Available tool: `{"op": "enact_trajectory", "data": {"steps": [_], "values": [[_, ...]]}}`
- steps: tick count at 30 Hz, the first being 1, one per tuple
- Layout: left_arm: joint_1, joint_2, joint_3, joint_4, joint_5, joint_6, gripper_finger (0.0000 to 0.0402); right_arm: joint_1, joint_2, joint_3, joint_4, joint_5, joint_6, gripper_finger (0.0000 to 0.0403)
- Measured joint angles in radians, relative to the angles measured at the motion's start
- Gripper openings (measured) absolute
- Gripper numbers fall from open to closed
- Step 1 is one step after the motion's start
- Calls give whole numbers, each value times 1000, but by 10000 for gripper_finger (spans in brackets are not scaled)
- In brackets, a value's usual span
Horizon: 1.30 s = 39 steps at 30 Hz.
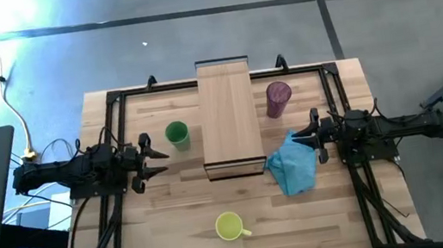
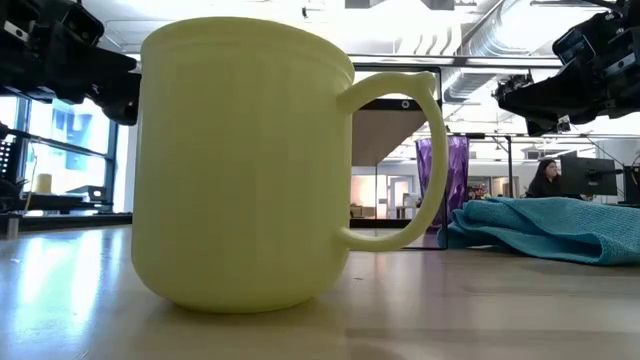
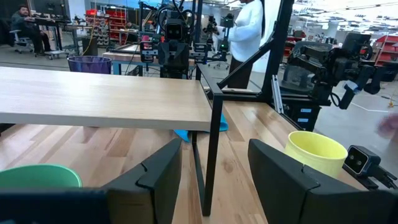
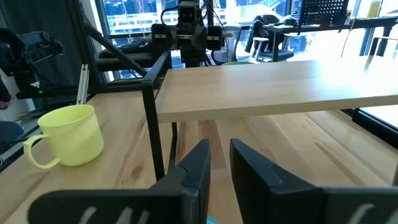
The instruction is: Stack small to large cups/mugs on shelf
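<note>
The yellow mug (image 1: 230, 225) stands upright on its base near the table's near edge and fills the low view (image 2: 240, 160). The small green cup (image 1: 176, 134) stands left of the shelf (image 1: 229, 116), just ahead of my open left gripper (image 1: 155, 156). The purple tumbler (image 1: 278, 99) stands upright right of the shelf. My right gripper (image 1: 304, 140) hovers at the blue cloth's far edge, fingers a little apart. My left wrist view shows the green cup's rim (image 3: 37, 176), the shelf (image 3: 106, 96) and the mug (image 3: 314, 152). My right wrist view shows the mug (image 4: 68, 135) and the shelf (image 4: 273, 87).
A crumpled blue cloth (image 1: 294, 166) lies at the shelf's near right corner, below my right gripper. Black frame rails (image 1: 113, 122) run along the table's sides. Bare tabletop (image 1: 321, 214) lies around the mug. People show in the room beyond (image 3: 249, 31).
</note>
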Motion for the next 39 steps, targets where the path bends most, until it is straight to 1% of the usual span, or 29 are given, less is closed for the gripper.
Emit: {"op": "enact_trajectory", "data": {"steps": [15,18,25,28,31,34,37,39], "values": [[0,0,0,0,0,0,172,0,0,0,0,0,0,53],[0,0,0,21,0,-15,172,0,0,0,0,0,0,53],[0,0,0,98,0,-211,172,0,0,0,0,0,0,53],[0,0,0,114,0,-256,172,0,0,0,0,0,2,53],[0,0,0,171,0,-307,172,0,0,0,0,0,1,53],[0,0,0,259,0,-452,172,0,0,-1,15,0,14,53],[0,0,0,355,0,-591,172,0,0,-1,99,0,188,53],[0,0,0,403,0,-649,172,0,-1,-1,155,0,304,53]]}}
